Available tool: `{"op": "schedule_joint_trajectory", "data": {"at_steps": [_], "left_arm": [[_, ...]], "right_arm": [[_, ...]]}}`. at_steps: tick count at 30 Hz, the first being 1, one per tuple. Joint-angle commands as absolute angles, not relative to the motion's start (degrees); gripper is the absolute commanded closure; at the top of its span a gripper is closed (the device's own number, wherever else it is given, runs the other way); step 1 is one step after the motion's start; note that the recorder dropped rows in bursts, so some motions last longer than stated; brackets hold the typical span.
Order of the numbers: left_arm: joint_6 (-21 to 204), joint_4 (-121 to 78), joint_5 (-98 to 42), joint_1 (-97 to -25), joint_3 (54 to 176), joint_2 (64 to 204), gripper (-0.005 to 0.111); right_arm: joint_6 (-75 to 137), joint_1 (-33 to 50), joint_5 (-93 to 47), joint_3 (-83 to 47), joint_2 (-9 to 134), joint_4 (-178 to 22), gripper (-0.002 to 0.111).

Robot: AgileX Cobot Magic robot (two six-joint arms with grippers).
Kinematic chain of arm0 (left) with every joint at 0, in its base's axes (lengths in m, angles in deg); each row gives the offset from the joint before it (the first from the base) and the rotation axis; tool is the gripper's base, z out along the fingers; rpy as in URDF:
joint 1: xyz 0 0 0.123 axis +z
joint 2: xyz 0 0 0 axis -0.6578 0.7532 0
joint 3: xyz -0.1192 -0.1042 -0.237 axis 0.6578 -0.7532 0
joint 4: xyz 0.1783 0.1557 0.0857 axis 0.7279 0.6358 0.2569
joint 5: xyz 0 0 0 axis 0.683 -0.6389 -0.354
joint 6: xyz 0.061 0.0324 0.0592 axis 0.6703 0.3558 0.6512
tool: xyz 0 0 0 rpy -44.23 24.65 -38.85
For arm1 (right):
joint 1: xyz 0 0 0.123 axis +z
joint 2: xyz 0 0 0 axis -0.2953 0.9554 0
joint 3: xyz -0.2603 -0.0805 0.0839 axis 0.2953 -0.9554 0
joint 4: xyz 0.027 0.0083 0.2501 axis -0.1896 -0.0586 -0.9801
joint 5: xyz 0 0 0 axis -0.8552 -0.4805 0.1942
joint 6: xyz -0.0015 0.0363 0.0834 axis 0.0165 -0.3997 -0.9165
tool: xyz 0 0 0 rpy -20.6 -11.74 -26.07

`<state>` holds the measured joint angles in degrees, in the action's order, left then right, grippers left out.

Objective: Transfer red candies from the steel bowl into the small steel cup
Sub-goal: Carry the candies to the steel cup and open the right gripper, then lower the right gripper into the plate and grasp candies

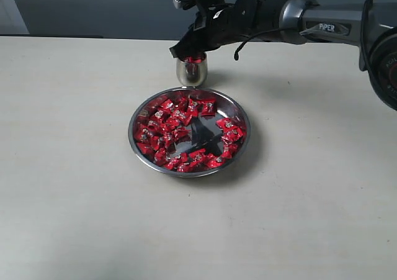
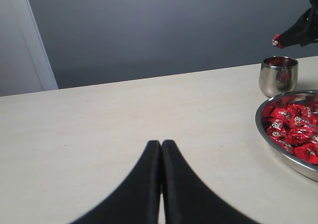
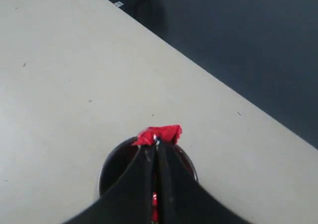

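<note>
Many red candies (image 1: 180, 131), small, wrapped in shiny crinkled red foil with tiny pale marks. Piled loosely in the steel bowl (image 1: 186, 173), thick on the side toward the left edge of the table (image 1: 74, 218) and along the rim toward the near edge. Bare dark patch of shiny bottom toward the right side. Wide, shallow and round, with a low rim, placed about midway between the left and right edges.

Just beside the bowl, toward the far edge: the small steel cup (image 1: 191, 74), rounded and shiny, upright. Hard to tell if touching the bowl or not. Some red foil visible inside, up near its mouth.

Directly over the cup's mouth: the right gripper (image 1: 180, 51), reaching in from the right edge. Its 2 black fingers nearly closed, pinching 1 red candy (image 3: 160, 134) at the very tips. Held clear above the rim, apart from the candies inside.

Well apart, over bare table on the left side: the left gripper (image 2: 160, 149). Both fingers pressed together along their length, nothing between them.
</note>
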<state>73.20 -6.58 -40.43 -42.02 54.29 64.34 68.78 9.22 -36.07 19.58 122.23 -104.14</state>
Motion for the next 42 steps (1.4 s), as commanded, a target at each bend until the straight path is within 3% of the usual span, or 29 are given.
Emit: {"op": "schedule_joint_trajectory", "data": {"at_steps": [1, 5, 8, 15, 23, 26, 33, 42], "left_arm": [[72.99, -6.82, -40.11, -42.39, 54.15, 64.04, 0.106], [72.99, -6.82, -40.11, -42.39, 54.15, 64.04, 0.106], [72.99, -6.82, -40.11, -42.39, 54.15, 64.04, 0.106], [72.99, -6.82, -40.11, -42.39, 54.15, 64.04, 0.106], [72.99, -6.82, -40.11, -42.39, 54.15, 64.04, 0.106], [72.99, -6.82, -40.11, -42.39, 54.15, 64.04, 0.106], [72.99, -6.82, -40.11, -42.39, 54.15, 64.04, 0.106], [72.99, -6.82, -40.11, -42.39, 54.15, 64.04, 0.106]], "right_arm": [[67.74, 7.77, -36.64, 19.73, 122.21, -104.34, 0.104], [67.74, 7.25, -38.12, 19.73, 122.21, -104.34, 0.081], [67.74, 7.25, -38.12, 19.73, 122.21, -104.24, 0.071], [67.74, 7.25, -44.43, 19.73, 120.83, -104.24, 0.07], [67.97, 7.59, -73.6, 19.73, 119.55, -108.41, 0.07], [69.83, 8.63, -80.31, 19.73, 120.85, -110.2, 0.062], [70.88, 10.9, -68.06, 19.73, 122.71, -109.98, 0.06], [70.88, 10.9, -66.52, 19.73, 127.12, -109.85, 0.06]]}}
